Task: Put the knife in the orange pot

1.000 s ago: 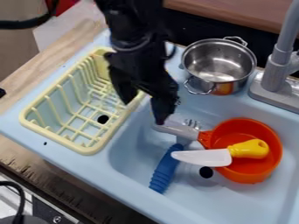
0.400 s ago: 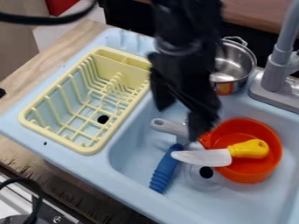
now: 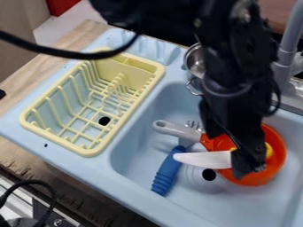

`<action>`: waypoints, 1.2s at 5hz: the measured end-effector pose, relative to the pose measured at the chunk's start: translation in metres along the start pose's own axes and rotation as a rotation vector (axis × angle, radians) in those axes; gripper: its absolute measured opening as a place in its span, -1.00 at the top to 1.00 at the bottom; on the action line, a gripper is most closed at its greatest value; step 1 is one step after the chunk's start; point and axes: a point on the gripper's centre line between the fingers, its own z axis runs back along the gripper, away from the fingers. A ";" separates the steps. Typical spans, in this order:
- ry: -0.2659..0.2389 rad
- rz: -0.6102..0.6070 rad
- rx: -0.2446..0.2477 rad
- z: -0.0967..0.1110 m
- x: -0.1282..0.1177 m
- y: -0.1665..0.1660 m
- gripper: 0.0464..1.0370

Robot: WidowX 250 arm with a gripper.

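The black gripper [image 3: 248, 166] hangs over the orange pot, in front of the knife's yellow handle; how its fingers stand cannot be made out. The knife [image 3: 204, 159] lies across the pot's left rim, its white blade pointing left over the sink and part of its yellow handle over the pot's inside. The orange pot [image 3: 276, 166] sits in the sink at the right, its grey-tipped handle extending to the upper left. The arm hides the middle of the pot and much of the knife's handle.
A blue-handled utensil [image 3: 165, 174] lies in the sink left of the pot. A yellow dish rack [image 3: 89, 150] stands at the left. Behind the arm are a steel pot [image 3: 194, 62] and the grey faucet [image 3: 287, 48]. A black cable [image 3: 65, 52] crosses the upper left.
The arm and gripper have moved right, from the area between rack and steel pot to over the orange pot and knife handle. Knife and pot lie where they were.
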 end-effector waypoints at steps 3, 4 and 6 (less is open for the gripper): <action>-0.016 -0.274 -0.139 -0.033 0.006 -0.014 -0.92; 0.000 -0.305 -0.143 -0.045 0.010 -0.019 -0.92; -0.009 -0.353 -0.156 -0.057 0.014 -0.029 -0.92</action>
